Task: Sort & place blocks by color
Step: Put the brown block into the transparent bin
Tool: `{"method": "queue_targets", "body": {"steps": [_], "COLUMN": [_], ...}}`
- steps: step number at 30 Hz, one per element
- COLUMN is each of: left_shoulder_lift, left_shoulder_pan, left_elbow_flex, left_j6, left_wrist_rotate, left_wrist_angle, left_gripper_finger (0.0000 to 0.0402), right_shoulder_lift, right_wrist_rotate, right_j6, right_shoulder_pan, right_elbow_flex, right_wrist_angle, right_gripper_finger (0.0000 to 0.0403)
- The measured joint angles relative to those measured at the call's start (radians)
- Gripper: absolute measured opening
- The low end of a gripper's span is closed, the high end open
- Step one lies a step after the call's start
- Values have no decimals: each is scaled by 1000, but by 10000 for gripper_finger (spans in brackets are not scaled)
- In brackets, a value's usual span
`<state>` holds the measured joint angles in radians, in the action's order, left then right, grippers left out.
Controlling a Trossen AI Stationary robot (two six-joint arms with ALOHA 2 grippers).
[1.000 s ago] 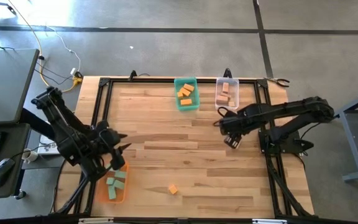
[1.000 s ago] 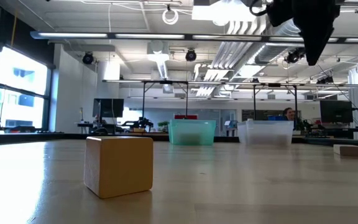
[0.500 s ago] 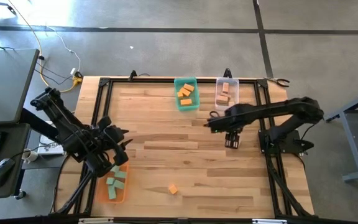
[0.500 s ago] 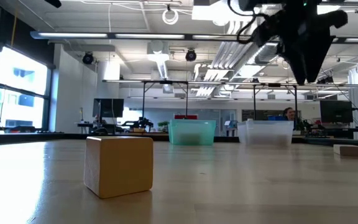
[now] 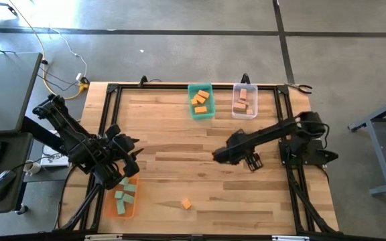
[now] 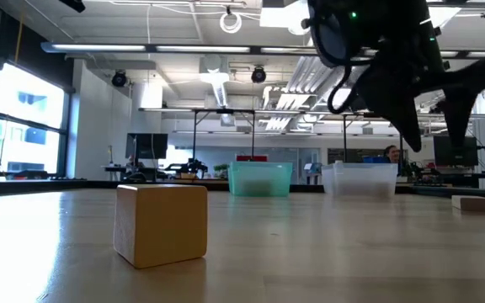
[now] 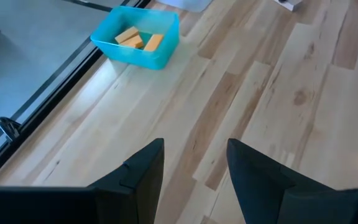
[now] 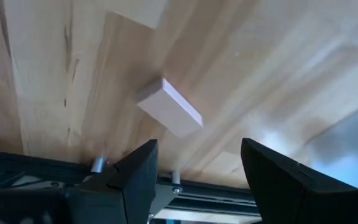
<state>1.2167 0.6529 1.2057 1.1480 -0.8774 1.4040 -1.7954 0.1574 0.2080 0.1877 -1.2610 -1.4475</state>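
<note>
Right wrist view: tan block (image 8: 169,116) lies beyond right gripper's (image 8: 197,171) spread, empty fingers; untouched.

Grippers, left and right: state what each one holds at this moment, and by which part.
Nothing. The left gripper and the right gripper are both open, with only bare table between their fingers.

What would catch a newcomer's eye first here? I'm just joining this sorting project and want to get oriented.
Probably the right arm, stretched low across the table's middle with its open right gripper over bare wood. Next, the lone orange cube near the front edge, looming large in the low view. Then the bins: a teal bin of orange blocks and a clear bin at the far edge, an orange bin of green blocks by the left gripper.
</note>
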Motion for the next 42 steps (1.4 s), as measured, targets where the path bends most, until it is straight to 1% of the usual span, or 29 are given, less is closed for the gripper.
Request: {"method": "queue_targets", "body": {"steps": [6, 8, 10, 11, 15, 20, 25, 30, 33, 37, 42], "left_shoulder_lift": [0, 0, 0, 0, 0, 0, 0, 0, 0, 0, 0], "left_shoulder_pan": [0, 0, 0, 0, 0, 0, 0, 0, 0, 0, 0], "left_elbow_flex": [0, 0, 0, 0, 0, 0, 0, 0, 0, 0, 0], "left_j6": [0, 0, 0, 0, 0, 0, 0, 0, 0, 1, 2], "left_wrist_rotate": [3, 3, 4, 4, 4, 1, -1, -1, -1, -1, 3], "left_wrist_angle": [-1, -1, -1, -1, -1, -4, -9, -9, -11, -18, -21], "left_gripper_finger": [161, 161, 161, 161, 161, 161, 161, 161, 161, 161, 161], "right_shoulder_lift": [-85, -90, -90, -87, -82, -82, -82, -74, -44, 13, 37], "right_wrist_rotate": [-5, -13, -30, -18, 93, 94, 87, 75, 59, -13, -5], "right_j6": [-16, -25, -25, -24, -24, -22, -16, -28, -35, -18, 24], "right_shoulder_pan": [63, 80, 94, 103, 133, 138, 133, 115, 97, 80, 83], "right_elbow_flex": [3, 38, 102, 135, 241, 312, 323, 282, 253, 248, 270], "right_wrist_angle": [-1, 12, 16, 16, 12, 19, 45, 60, 94, 197, 243], "right_gripper_finger": [218, 218, 218, 218, 218, 218, 218, 218, 218, 218, 218]}}
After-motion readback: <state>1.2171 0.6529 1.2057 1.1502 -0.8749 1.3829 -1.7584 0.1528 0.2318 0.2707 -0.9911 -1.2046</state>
